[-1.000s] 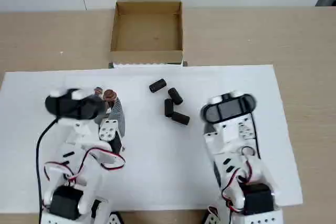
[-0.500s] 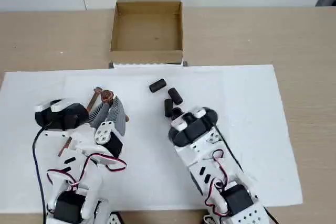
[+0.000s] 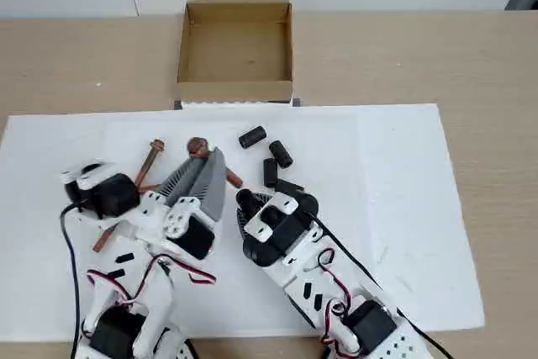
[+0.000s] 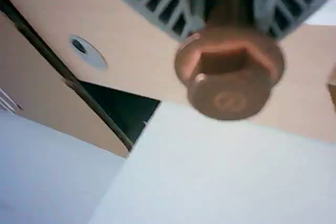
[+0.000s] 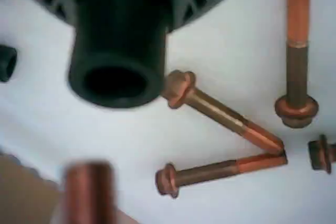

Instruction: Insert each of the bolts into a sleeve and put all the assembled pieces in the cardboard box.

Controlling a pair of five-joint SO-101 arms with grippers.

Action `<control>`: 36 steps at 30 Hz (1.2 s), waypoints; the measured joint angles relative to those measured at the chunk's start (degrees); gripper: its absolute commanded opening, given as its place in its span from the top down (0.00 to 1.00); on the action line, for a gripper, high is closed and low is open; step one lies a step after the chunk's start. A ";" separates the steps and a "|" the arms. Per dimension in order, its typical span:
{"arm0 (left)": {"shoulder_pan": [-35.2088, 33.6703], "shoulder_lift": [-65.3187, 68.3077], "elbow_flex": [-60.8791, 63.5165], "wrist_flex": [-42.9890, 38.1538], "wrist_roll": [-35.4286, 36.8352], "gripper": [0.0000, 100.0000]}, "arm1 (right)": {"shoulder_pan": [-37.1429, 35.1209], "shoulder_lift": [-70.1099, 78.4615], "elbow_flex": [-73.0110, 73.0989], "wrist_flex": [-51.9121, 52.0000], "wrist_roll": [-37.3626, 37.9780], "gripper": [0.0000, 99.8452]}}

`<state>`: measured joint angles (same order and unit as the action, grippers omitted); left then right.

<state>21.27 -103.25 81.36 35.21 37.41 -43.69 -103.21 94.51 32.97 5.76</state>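
The left hand [image 3: 208,161] clamps a copper bolt [image 4: 229,72] with a flanged hex head, well short of the cardboard box [image 3: 235,90]. The right hand [image 3: 247,203] grips a hollow black sleeve [image 5: 116,64].

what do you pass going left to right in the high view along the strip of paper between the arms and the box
loose bolt → bolt held in the left gripper → lone sleeve → tilted sleeve
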 measured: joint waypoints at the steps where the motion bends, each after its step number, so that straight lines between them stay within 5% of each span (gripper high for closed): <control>1: 0.26 0.00 0.53 -0.18 0.00 1.00 | 0.00 0.00 0.00 0.00 0.00 1.00; 14: 1.14 0.00 1.67 -0.26 -7.91 1.00 | 0.00 0.00 0.00 0.00 2.55 1.00; 36: 4.75 0.00 1.67 -0.26 -10.02 1.00 | 3.60 0.09 0.70 0.00 3.08 1.00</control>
<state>26.02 -103.25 83.03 34.95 27.38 -40.09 -103.12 95.21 32.97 8.84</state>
